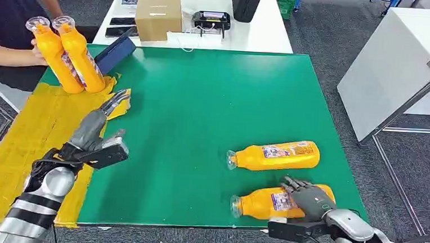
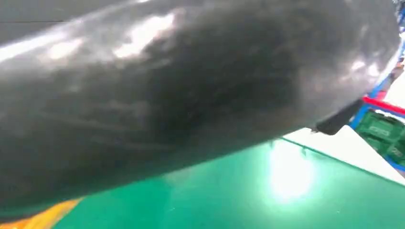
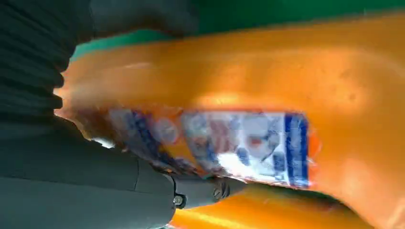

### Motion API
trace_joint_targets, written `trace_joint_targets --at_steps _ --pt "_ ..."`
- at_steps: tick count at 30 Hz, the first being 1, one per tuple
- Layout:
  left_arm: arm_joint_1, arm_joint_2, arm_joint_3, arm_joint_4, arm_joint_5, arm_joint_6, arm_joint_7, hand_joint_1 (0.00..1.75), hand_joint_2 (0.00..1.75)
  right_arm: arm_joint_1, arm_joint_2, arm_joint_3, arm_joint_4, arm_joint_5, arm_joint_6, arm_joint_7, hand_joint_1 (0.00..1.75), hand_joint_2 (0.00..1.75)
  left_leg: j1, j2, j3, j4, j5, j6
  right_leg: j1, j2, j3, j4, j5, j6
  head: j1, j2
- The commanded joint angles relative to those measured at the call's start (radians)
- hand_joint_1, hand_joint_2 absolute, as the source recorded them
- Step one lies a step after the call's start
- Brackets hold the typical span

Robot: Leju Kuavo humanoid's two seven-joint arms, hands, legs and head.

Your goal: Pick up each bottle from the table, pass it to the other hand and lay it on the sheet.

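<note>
**Right hand on the near bottle, left hand free over the sheet edge**

In the head view we see our right hand (image 1: 308, 199) wrapped over the near bottle (image 1: 264, 203), which lies on the green table (image 1: 202, 115). A second bottle (image 1: 275, 155) lies just beyond it. Our left hand (image 1: 102, 134) hovers with fingers spread, holding nothing, at the edge of the yellow sheet (image 1: 25, 144). A person's hand (image 1: 36, 54) steadies two upright bottles (image 1: 70, 56) on the sheet's far end.

In the left wrist view, a dark blurred surface sits above the green table (image 2: 286, 191).

In the right wrist view, our fingers (image 3: 119, 186) press against the bottle's label (image 3: 229, 143).
</note>
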Motion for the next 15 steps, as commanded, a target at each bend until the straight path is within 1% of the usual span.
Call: trace_joint_targets --at_steps 1,2,6,7,8,9,10,11,12,13,14,15 --pt "-0.13 -0.032 -0.127 0.156 0.037 0.014 0.01 0.0 0.0 0.063 -0.154 0.369 0.115 -0.085 -0.06 0.062 1.75 1.75 0.002 -0.009 0.007 -0.002 -0.001 -0.001 0.002 -0.004 0.011 -0.004 -0.002 -0.001 -0.001 0.0" --pt "-0.131 -0.033 -0.13 0.152 0.039 0.014 0.009 0.0 0.0 0.059 -0.159 0.38 0.114 -0.102 -0.051 0.068 1.75 1.75 0.002 -0.006 0.007 -0.001 -0.002 0.0 0.001 -0.003 0.011 -0.003 -0.002 -0.001 0.0 0.0" --pt "-0.133 -0.032 -0.134 0.14 0.041 0.009 0.016 0.0 0.0 0.052 -0.167 0.4 0.108 -0.119 -0.04 0.079 1.75 1.75 0.002 -0.008 0.008 -0.002 -0.002 0.0 0.001 -0.003 0.012 -0.003 -0.002 -0.001 0.0 0.0" --pt "-0.139 -0.032 -0.142 0.144 0.042 0.005 0.024 0.0 0.0 0.043 -0.18 0.425 0.105 -0.137 -0.032 0.085 1.75 1.75 0.002 -0.005 0.01 -0.001 -0.002 0.0 0.002 -0.002 0.013 -0.004 -0.002 -0.001 -0.001 0.0" --pt "-0.139 -0.032 -0.142 0.144 0.042 0.005 0.024 0.0 0.0 0.043 -0.18 0.425 0.105 -0.137 -0.032 0.085 1.75 1.75 0.002 -0.004 0.012 -0.001 -0.004 0.001 0.002 -0.001 0.014 -0.004 -0.002 -0.001 -0.001 0.0" --pt "-0.141 -0.031 -0.144 0.149 0.043 0.004 0.025 0.0 0.0 0.04 -0.186 0.429 0.101 -0.151 -0.031 0.09 1.75 1.75 0.003 -0.006 0.022 -0.002 -0.007 0.0 0.002 -0.002 0.023 -0.005 -0.006 -0.001 -0.002 0.0" --pt "-0.142 -0.033 -0.144 0.15 0.046 0.005 0.023 0.0 0.0 0.038 -0.187 0.431 0.097 -0.15 -0.028 0.092 1.75 1.75 0.003 -0.002 0.025 -0.001 -0.008 0.0 0.002 -0.001 0.026 -0.005 -0.007 -0.001 -0.001 0.0" --pt "-0.136 -0.036 -0.132 0.143 0.065 0.004 0.033 0.0 0.0 0.052 -0.147 0.387 0.105 -0.191 -0.083 0.148 1.75 1.75 0.003 -0.006 0.026 -0.002 -0.008 0.0 0.001 -0.003 0.027 -0.006 -0.007 -0.002 -0.001 0.0" --pt "-0.132 -0.032 -0.133 0.135 0.068 0.002 0.033 0.0 0.0 0.046 -0.133 0.392 0.103 -0.188 -0.082 0.156 1.75 1.75 0.003 -0.004 0.029 -0.001 -0.01 0.0 0.002 -0.002 0.03 -0.006 -0.009 -0.001 -0.001 0.0" --pt "-0.106 -0.039 -0.092 0.109 0.147 -0.043 0.066 0.0 0.0 0.065 -0.052 0.301 0.111 -0.245 -0.2 0.201 1.75 1.75 0.003 -0.001 0.032 -0.001 -0.011 0.0 0.002 0.0 0.033 -0.006 -0.009 0.0 -0.001 0.0" --pt "-0.092 -0.028 -0.092 0.09 0.153 -0.047 0.068 0.0 0.0 0.044 -0.03 0.302 0.105 -0.242 -0.178 0.221 1.75 1.75 0.004 -0.004 0.032 -0.002 -0.011 0.0 0.002 -0.001 0.034 -0.007 -0.01 -0.001 -0.001 0.0" --pt "-0.002 -0.042 0.013 0.02 0.353 -0.145 0.115 0.0 0.0 0.072 0.07 0.159 0.075 -0.337 -0.327 0.198 1.75 1.75 0.004 0.001 0.035 -0.002 -0.012 0.0 0.002 0.002 0.036 -0.007 -0.009 -0.001 -0.001 0.0"
